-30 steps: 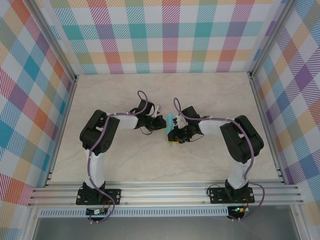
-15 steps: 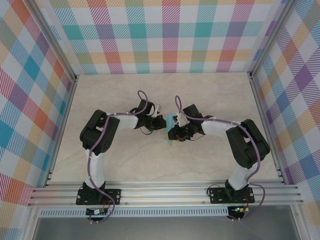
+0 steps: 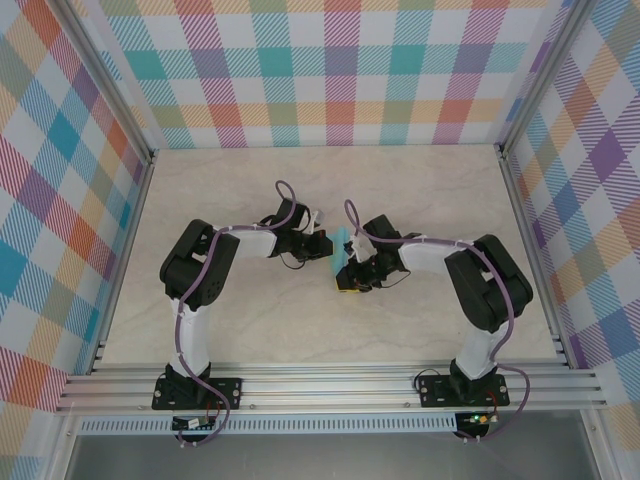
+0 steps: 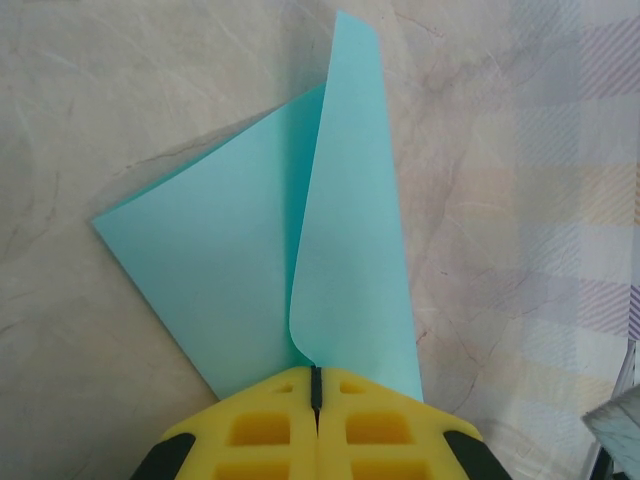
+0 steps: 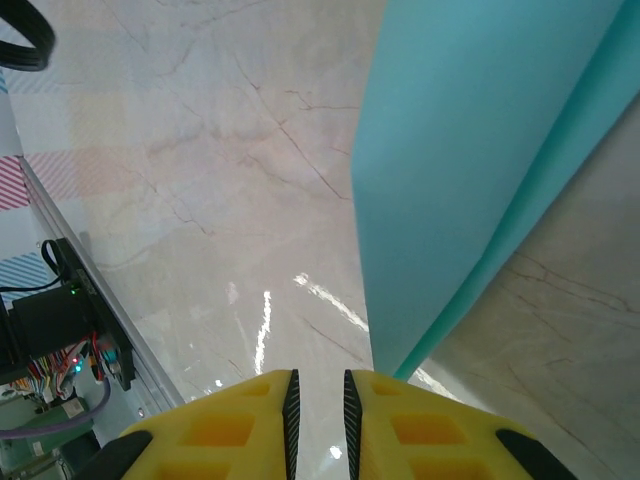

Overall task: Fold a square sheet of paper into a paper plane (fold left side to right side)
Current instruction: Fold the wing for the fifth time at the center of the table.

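The square sheet of paper [image 4: 230, 250] is turquoise and lies on the marble table, with one side lifted into a standing flap [image 4: 350, 200]. My left gripper [image 4: 316, 375] is shut on the sheet's near corner, where the flap begins. From above, the sheet [image 3: 345, 243] sits between the two wrists, with the left gripper [image 3: 326, 247] at its left edge. My right gripper [image 3: 347, 287] is at the sheet's near end. Its jaws stand slightly open with nothing between them, and the sheet [image 5: 450, 150] passes above its right finger [image 5: 440, 425]. The paper plane is this sheet, still being folded.
Checked walls [image 3: 340, 70] close in the table on three sides. An aluminium rail [image 3: 330, 385] with both arm bases runs along the near edge. A side rail and a circuit board [image 5: 60, 320] lie left of the right gripper.
The right arm swung its elbow outward and its gripper slid toward the sheet's middle, then both came back to the near end. The left gripper stayed put, shut on the paper.
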You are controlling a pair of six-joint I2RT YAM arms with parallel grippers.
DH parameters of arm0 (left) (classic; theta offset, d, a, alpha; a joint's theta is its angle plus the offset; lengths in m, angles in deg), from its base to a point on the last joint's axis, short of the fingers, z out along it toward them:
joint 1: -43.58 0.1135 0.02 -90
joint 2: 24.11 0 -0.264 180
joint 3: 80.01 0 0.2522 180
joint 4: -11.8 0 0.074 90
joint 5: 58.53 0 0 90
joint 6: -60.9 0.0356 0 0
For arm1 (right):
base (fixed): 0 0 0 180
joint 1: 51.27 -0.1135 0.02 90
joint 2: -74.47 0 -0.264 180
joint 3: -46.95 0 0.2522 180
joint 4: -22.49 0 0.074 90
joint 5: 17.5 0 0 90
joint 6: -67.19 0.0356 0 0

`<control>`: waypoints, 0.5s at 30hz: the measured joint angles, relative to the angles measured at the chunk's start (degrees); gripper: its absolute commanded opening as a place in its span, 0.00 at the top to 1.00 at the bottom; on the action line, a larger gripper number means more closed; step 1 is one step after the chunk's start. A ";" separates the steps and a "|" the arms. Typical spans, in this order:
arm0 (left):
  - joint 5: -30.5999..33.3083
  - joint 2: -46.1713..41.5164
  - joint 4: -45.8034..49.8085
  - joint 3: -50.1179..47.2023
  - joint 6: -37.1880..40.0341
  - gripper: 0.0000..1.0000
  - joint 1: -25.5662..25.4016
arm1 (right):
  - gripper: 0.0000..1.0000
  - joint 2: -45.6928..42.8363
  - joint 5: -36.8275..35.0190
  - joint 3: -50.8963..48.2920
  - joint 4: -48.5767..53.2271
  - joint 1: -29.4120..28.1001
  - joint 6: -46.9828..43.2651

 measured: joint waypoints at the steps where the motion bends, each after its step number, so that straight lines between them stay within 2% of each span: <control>1: 0.00 0.00 0.02 0.00 0.00 0.96 0.00 | 0.80 0.31 0.00 0.11 0.11 0.00 -0.04; 15: -0.02 0.00 0.09 0.09 0.00 0.97 -0.04 | 0.80 2.21 -1.05 1.77 2.38 0.00 -0.50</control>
